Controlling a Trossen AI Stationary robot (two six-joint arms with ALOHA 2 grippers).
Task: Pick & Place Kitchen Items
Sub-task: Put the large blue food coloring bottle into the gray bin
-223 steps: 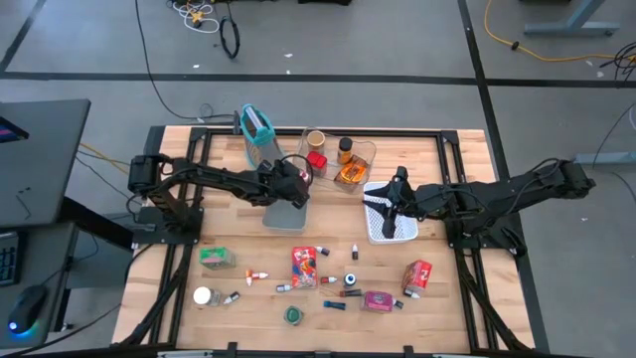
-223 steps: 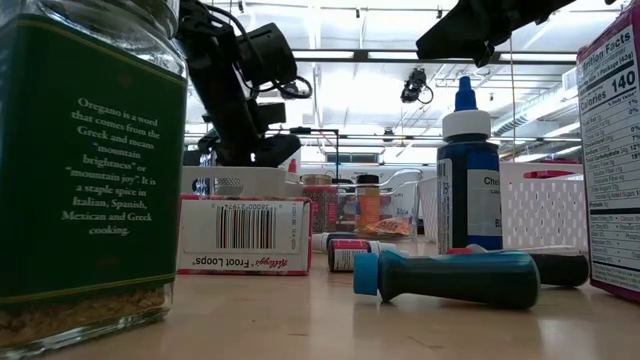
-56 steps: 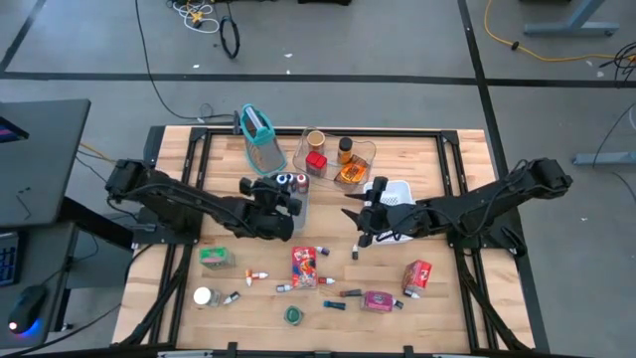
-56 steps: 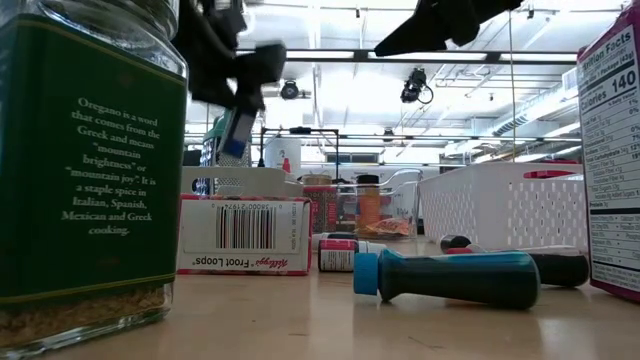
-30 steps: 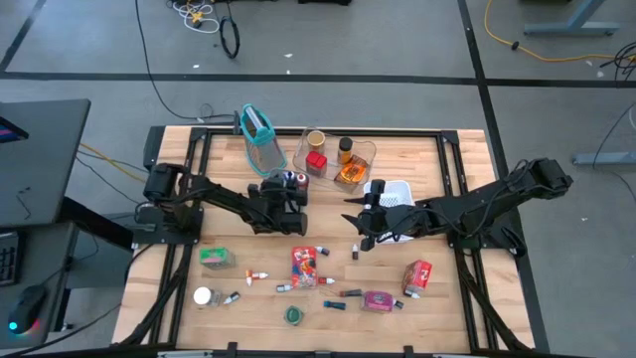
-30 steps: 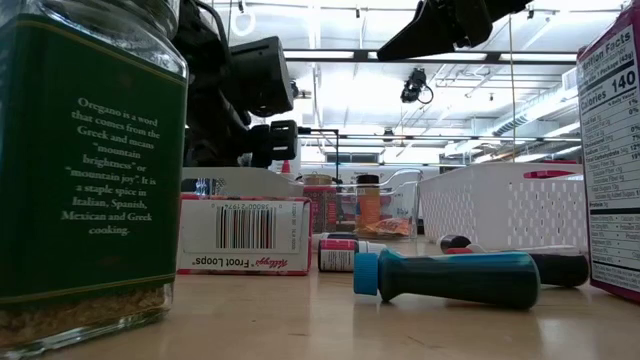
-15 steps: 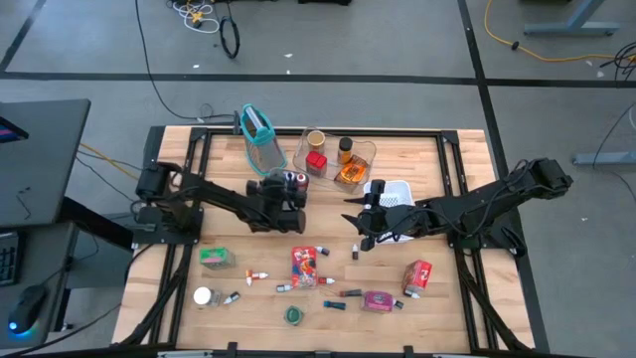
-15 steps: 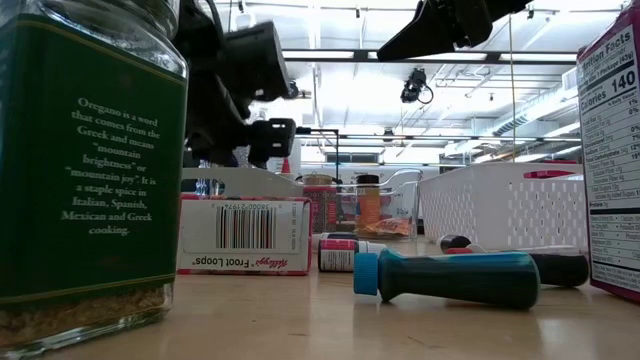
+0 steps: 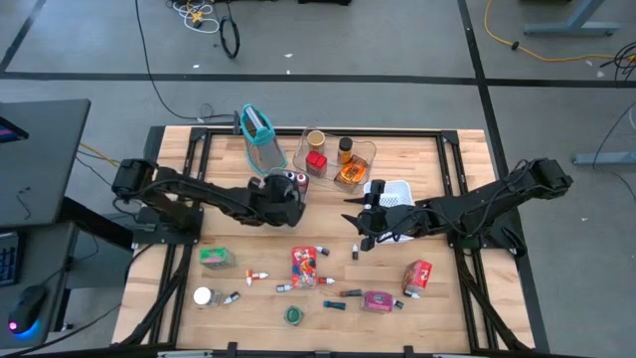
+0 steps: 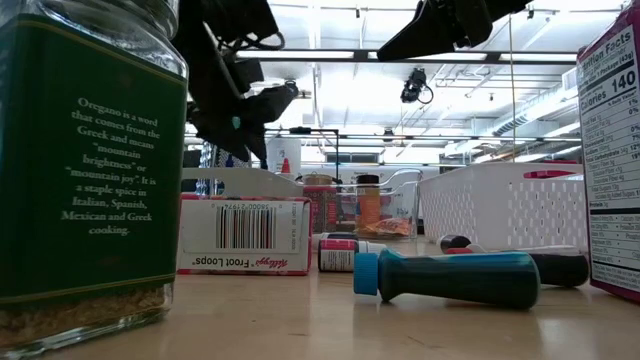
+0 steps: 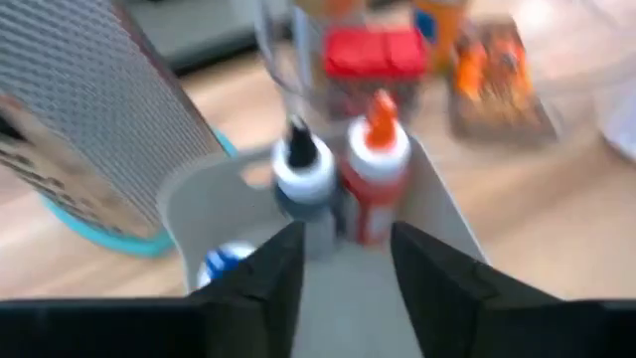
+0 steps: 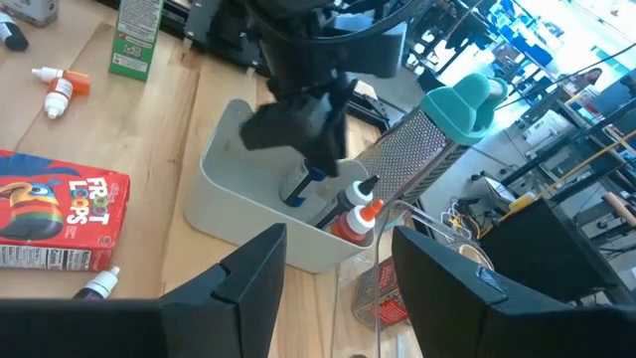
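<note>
Over the grey tray [image 12: 238, 214], the left gripper [image 11: 343, 261] hangs open and empty; the right gripper [image 12: 333, 264] waits open nearby. Bottles [image 11: 376, 174] inside look light, rigid and slippery, best pinched across the body.

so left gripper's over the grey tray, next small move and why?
Probably lift the left gripper clear of the grey tray: its fingers are open and empty, and the small bottles already stand inside. The right gripper waits nearby, open.

Trays and holders on my table

I see a grey tray [image 9: 289, 195] beside the upright teal-rimmed grater holder [image 9: 257, 129], a clear bin [image 9: 336, 157] at the far edge, and a white slotted basket [image 9: 396, 195] right of centre on the wooden tabletop [image 9: 447, 308].
</note>
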